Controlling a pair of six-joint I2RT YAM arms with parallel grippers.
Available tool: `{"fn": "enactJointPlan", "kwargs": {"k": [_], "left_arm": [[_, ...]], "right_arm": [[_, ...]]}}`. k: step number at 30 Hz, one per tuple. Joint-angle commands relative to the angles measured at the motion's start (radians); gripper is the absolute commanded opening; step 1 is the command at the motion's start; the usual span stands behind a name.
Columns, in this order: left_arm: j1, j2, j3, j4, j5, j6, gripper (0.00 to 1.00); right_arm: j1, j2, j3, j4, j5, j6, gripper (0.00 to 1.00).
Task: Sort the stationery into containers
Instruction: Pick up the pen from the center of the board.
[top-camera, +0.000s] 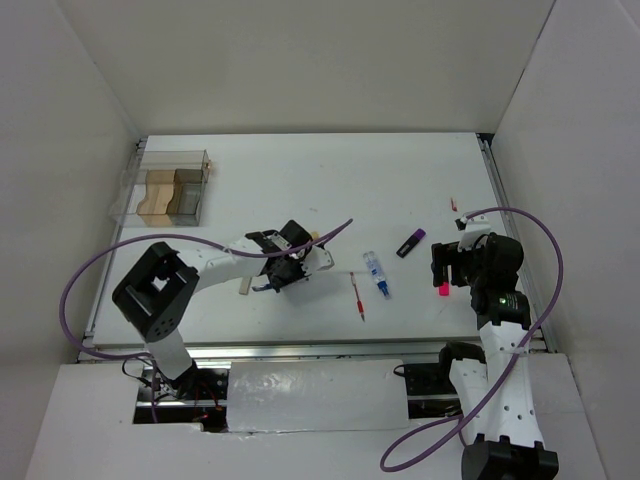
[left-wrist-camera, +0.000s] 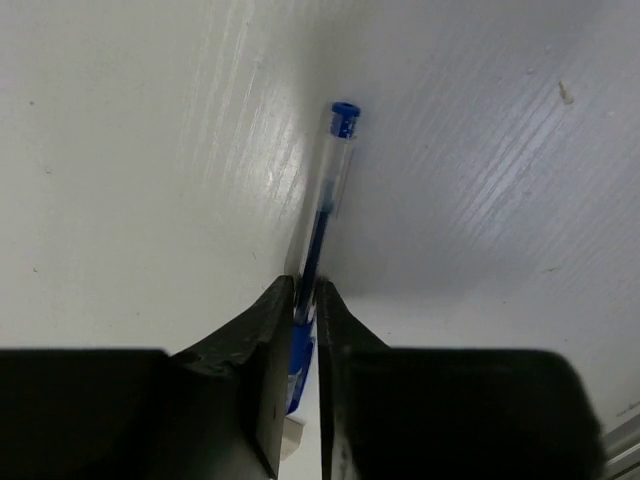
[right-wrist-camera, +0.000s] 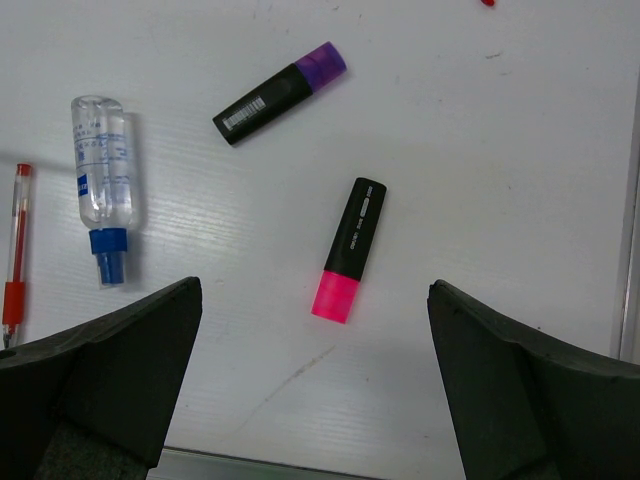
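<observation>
My left gripper (left-wrist-camera: 307, 290) is shut on the thin blue pen (left-wrist-camera: 330, 190), which sticks out ahead of the jaws, close over the white table. In the top view this gripper (top-camera: 285, 268) is left of centre. My right gripper (right-wrist-camera: 313, 300) is open and empty, its fingers on either side above the pink-black marker (right-wrist-camera: 350, 250); it sits at the right (top-camera: 450, 268) in the top view. The dark purple marker (right-wrist-camera: 280, 92), the clear blue-capped tube (right-wrist-camera: 102, 180) and the thin red pen (right-wrist-camera: 14, 250) lie apart on the table. The clear compartment box (top-camera: 170, 160) stands at the far left, with empty tan and grey-brown compartments.
A small tan block (top-camera: 244, 287) lies left of my left gripper, and another pale piece (top-camera: 325, 255) lies at its right. A small red bit (top-camera: 453, 204) lies at the far right. A metal rail (top-camera: 505, 220) runs along the table's right edge. White walls enclose the table.
</observation>
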Motion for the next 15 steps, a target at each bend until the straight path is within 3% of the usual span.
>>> {"fn": "enactJointPlan", "kwargs": {"k": [1,5,9,13,15], "left_arm": [[-0.002,0.047,0.007,-0.034,0.009,-0.022,0.21],[0.001,0.038,0.053,-0.067,0.032,-0.056,0.01],[0.036,-0.024,0.160,-0.100,0.075,-0.129,0.00],[0.129,-0.126,0.287,-0.087,0.024,-0.353,0.00],[0.197,-0.183,0.353,-0.074,-0.121,-0.609,0.00]], "right_arm": [[-0.009,-0.006,-0.004,0.020,-0.009,-0.009,1.00],[-0.010,-0.006,-0.004,0.021,-0.012,-0.009,1.00],[-0.012,-0.008,-0.004,0.021,-0.010,-0.009,1.00],[-0.012,-0.008,-0.004,0.021,-0.012,-0.011,1.00],[-0.015,-0.005,-0.004,0.021,-0.013,-0.011,1.00]]}}
